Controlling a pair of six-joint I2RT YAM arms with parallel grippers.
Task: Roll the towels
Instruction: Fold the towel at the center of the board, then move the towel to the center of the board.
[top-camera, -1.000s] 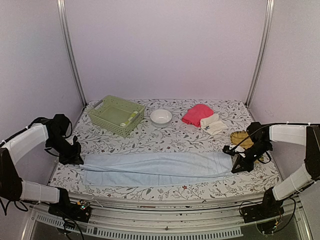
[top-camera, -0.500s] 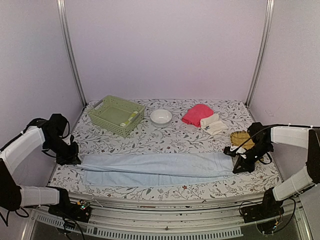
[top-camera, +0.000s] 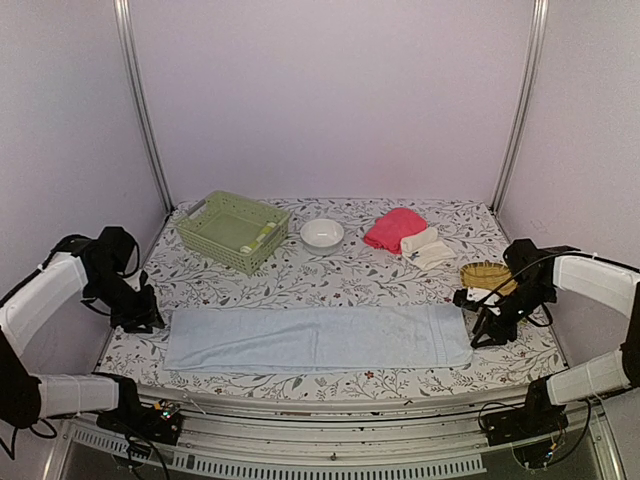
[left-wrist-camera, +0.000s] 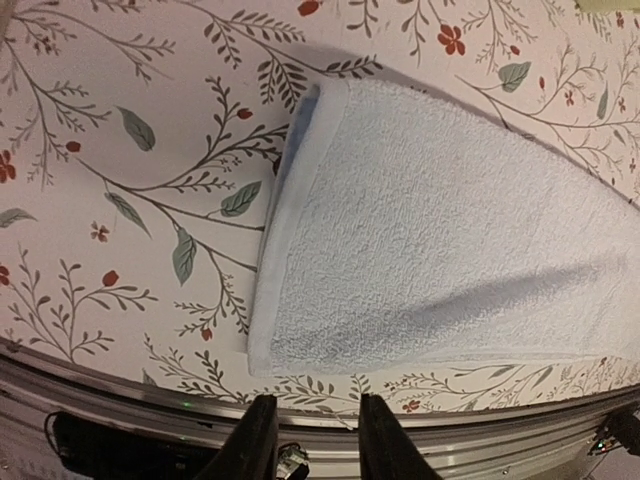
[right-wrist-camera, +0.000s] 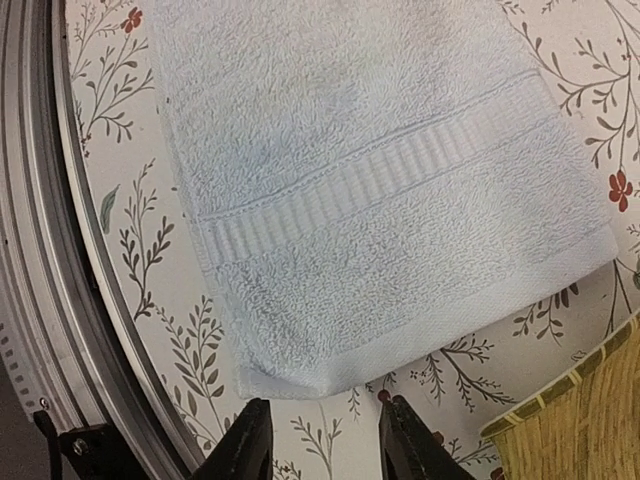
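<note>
Towels first: the pale blue towel (top-camera: 318, 338) is lying flat as a long folded strip along the near edge of the floral-print counter (top-camera: 340, 280), running from the left hand (top-camera: 140, 316) across to the right hand (top-camera: 487, 325). The left hand is hanging just off the towel's end, fingers spread and gripping nothing, with the towel's corner lying just ahead of the fingertips. The right hand is mirroring it at the opposite end, fingers parted and empty, with the yellow woven tray (top-camera: 483, 273) just beside it. Well beyond that hand, the pink towel (top-camera: 392, 227) and the cream-white towel (top-camera: 425, 247) are resting against each other. Beyond the left hand, the green basket (top-camera: 232, 230) is standing near a white bowl (top-camera: 322, 233). Pale lilac walls (top-camera: 330, 100) are boxing in the counter on three sides.
</note>
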